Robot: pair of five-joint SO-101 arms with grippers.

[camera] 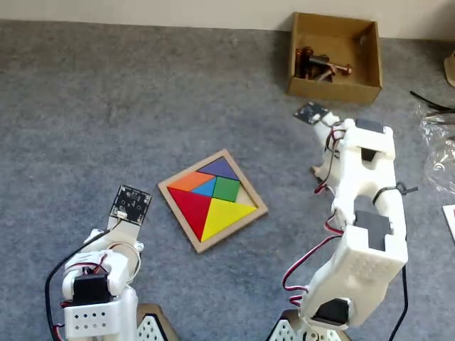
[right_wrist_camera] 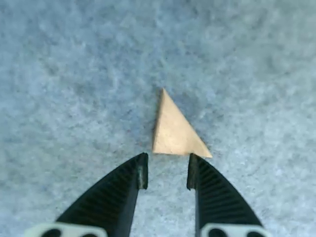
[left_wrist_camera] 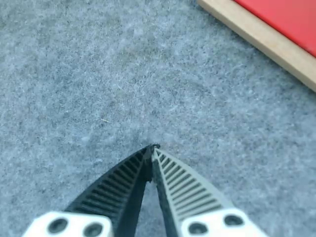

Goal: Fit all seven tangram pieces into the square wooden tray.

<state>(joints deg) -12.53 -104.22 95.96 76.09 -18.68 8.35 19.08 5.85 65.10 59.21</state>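
Right pincer (right_wrist_camera: 167,172) half spread, empty, just short of triangle (right_wrist_camera: 174,129): thin, stiff, light; pinch across edges. Left pincer (left_wrist_camera: 152,154) closed, empty, near tray (left_wrist_camera: 266,42).

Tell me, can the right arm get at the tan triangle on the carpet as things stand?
Probably yes: the tan triangle lies flat just ahead of the right tool, which is open, and nothing stands between them.
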